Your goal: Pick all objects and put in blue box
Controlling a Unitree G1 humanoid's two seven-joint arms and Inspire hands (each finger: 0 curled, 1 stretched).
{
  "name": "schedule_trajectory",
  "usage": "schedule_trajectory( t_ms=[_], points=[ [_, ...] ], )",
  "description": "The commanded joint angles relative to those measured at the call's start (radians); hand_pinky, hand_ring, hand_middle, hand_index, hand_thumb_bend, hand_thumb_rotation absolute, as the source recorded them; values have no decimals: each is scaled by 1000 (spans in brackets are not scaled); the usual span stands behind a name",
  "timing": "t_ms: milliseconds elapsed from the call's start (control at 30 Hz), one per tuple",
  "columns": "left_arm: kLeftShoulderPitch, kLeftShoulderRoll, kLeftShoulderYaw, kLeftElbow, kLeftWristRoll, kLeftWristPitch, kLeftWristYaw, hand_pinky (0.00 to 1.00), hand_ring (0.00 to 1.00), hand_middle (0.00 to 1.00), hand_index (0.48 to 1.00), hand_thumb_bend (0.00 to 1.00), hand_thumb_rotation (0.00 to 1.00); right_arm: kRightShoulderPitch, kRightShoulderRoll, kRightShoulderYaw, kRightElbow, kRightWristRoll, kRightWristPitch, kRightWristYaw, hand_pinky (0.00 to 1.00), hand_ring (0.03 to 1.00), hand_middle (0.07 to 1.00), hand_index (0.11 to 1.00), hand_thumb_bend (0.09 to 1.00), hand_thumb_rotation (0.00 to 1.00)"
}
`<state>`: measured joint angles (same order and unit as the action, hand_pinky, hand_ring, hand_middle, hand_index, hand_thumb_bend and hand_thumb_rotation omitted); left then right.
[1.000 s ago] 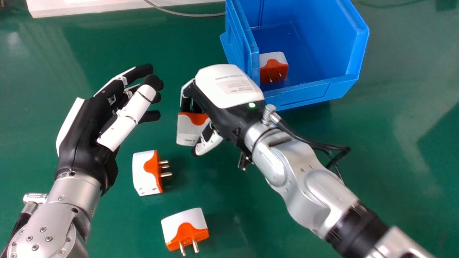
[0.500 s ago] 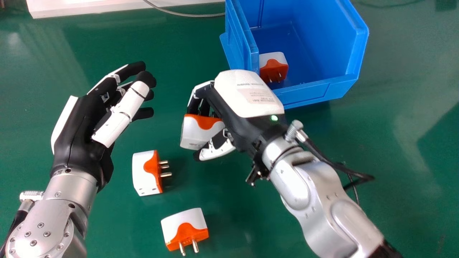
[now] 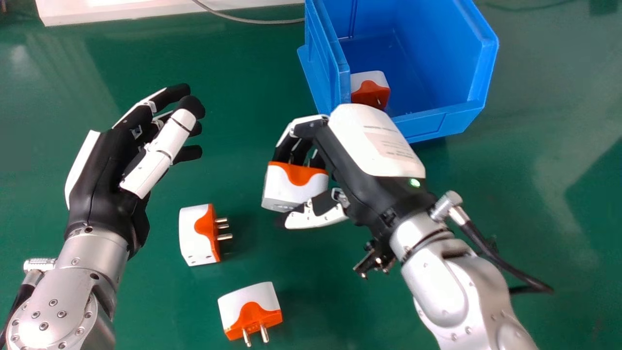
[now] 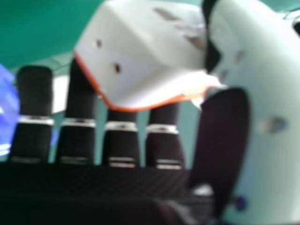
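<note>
1. The fingers of my right hand (image 3: pixel 371 158) are curled round a white-and-orange plug adapter (image 3: pixel 291 187), thumb on its opposite side, with its pins toward the fingers.
2. Over the last second, that hand has carried the adapter toward about 4 o'clock; the grip looks unchanged. I read this as transport under way, though it must still bend toward 1 or 2 o'clock to reach the blue box (image 3: pixel 432 126).
3. That box stands at 1 o'clock on the table (image 3: pixel 544 184), with one boxed adapter (image 3: pixel 371 88) inside.
4. Two more lie unmoved on the table: the pins-right adapter (image 3: pixel 197 236) at 8 o'clock from the held one, and the nearest adapter (image 3: pixel 250 308) at 7. So two picks should remain after this.
5. My left hand (image 3: pixel 109 170) has drifted slightly toward 9 o'clock, fingers loosely bent, holding nothing.
6. I'd lift clear of the near wall; clipping it could twist the adapter loose.
</note>
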<state>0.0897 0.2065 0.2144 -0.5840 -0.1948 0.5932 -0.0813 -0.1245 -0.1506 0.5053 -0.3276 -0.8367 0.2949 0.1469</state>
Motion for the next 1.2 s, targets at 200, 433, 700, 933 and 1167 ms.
schedule_trajectory(
  t_ms=[200,433,700,933,1167],
  points=[
    [-13,14,15,-6,4,-21,-5,756,813,783,814,563,541,105,-26,-53,-174,-15,-6,6,327,434,534,532,491,0],
    [-12,22,22,-7,1,-19,-13,759,814,783,816,565,544,155,-29,-84,-252,-41,-1,22,327,436,534,535,490,0],
    [-13,31,32,-10,-3,-13,-21,760,815,784,818,565,549,209,-41,-138,-316,-50,-37,-4,327,436,534,538,489,0],
    [-17,33,36,9,0,-20,-30,753,812,785,818,555,553,233,-38,-199,-336,-66,-59,-46,323,434,529,541,489,0],
    [-20,40,38,4,0,-11,-31,745,810,784,818,554,554,214,-24,-254,-349,-97,-40,-40,322,437,526,540,490,0]
  ],
)
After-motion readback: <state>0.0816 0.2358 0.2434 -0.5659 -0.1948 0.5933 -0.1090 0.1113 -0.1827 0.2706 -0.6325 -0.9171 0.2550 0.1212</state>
